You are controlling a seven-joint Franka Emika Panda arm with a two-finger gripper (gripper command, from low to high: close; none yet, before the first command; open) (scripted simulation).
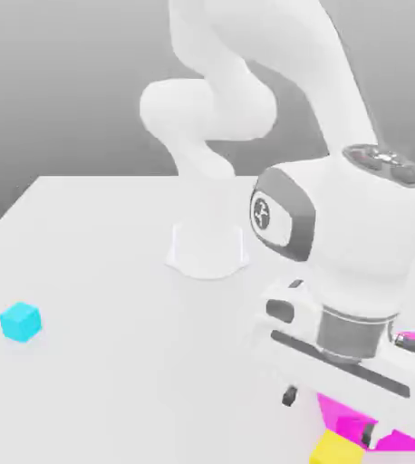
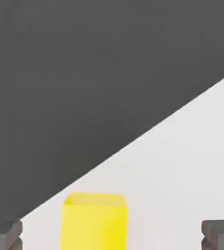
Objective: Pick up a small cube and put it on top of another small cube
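Because the yellow cube [image 2: 94, 220] sits between the two dark fingertips [image 2: 4, 233] with bare table on either side of it, the gripper [image 2: 112, 234] stands spread wide apart and holds nothing; that spacing suggests it is lining up to close around the block. In the exterior view the yellow cube [image 1: 335, 448] lies just beside a magenta block [image 1: 342, 415], under the white arm's hand, while a cyan cube [image 1: 20, 322] rests well apart from it across the table [image 1: 111, 272]. The cubes are flat-faced, sharp-edged and matte in plain colours. The table is smooth, pale and featureless, and the arm is glossy white with rounded joints.
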